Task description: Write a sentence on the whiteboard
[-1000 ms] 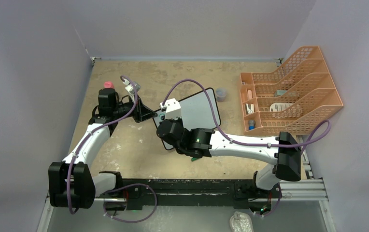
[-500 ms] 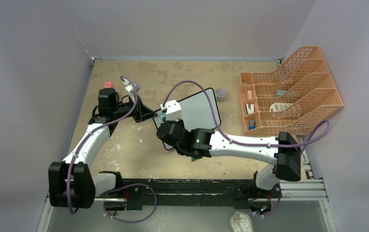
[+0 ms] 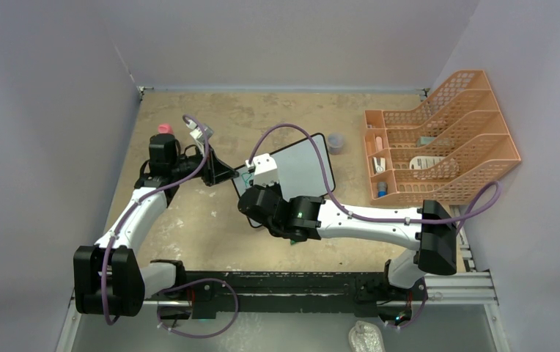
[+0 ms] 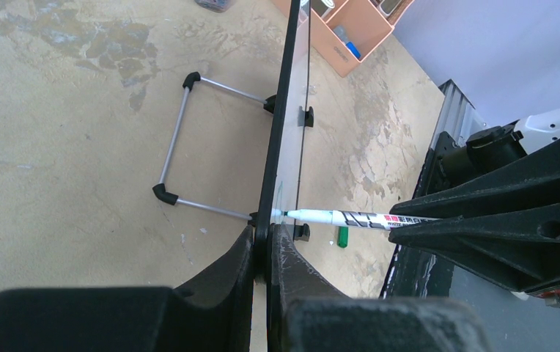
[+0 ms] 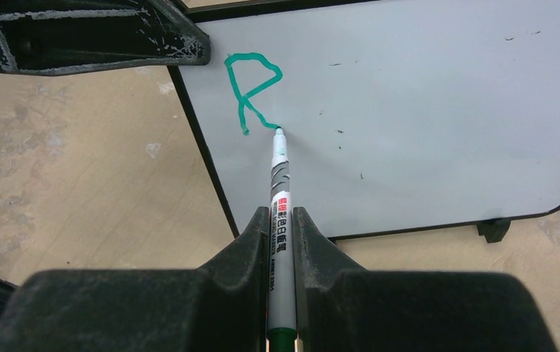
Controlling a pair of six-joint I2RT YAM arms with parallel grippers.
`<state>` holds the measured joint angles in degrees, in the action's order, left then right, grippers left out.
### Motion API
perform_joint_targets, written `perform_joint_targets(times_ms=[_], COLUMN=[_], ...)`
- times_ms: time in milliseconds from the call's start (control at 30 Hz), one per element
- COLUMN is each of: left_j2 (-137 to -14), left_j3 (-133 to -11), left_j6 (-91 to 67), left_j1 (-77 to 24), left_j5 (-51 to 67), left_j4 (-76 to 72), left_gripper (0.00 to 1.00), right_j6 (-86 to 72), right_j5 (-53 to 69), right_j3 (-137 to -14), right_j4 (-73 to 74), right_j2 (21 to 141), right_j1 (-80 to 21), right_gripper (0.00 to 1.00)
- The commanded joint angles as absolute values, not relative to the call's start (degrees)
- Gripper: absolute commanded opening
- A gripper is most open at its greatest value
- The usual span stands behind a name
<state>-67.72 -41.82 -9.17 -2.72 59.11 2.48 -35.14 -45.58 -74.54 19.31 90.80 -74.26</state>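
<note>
While the left pincer point(image 4: 262, 246) is shut tight on the black-framed edge of the whiteboard point(image 3: 303, 163), the board stands propped on its wire stand point(image 4: 162, 192) near the middle of the table point(image 3: 204, 220), a little toward the far edge. The right pincer point(image 5: 281, 220) is closed firmly round a white-barrelled marker point(image 5: 280, 176). The marker's green tip touches the white face at the end of the lower leg of a single teal "R". That letter is all there is of the sentence point(image 5: 241, 103). An orange file rack point(image 3: 446, 143) sits by the right edge.
</note>
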Motion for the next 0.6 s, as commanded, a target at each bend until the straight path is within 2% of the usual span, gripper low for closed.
perform_joint_targets(times_ms=[0,567], left_j2=[-67.8,-67.8], left_j3=[-44.2,-44.2], left_j6=[-8.0,-7.9], left_j1=[-3.0,-3.0], left_j5=[59.2,58.8], left_j4=[2.5,2.5], left_gripper=[0.00,0.00], right_j6=[-36.9,-32.5], right_j5=[-48.6,-47.2], right_j3=[-74.2,-69.7], right_j4=[20.2,13.6], right_j2=[90.4,82.8], right_j1=[-74.3,-74.2], right_gripper=[0.00,0.00])
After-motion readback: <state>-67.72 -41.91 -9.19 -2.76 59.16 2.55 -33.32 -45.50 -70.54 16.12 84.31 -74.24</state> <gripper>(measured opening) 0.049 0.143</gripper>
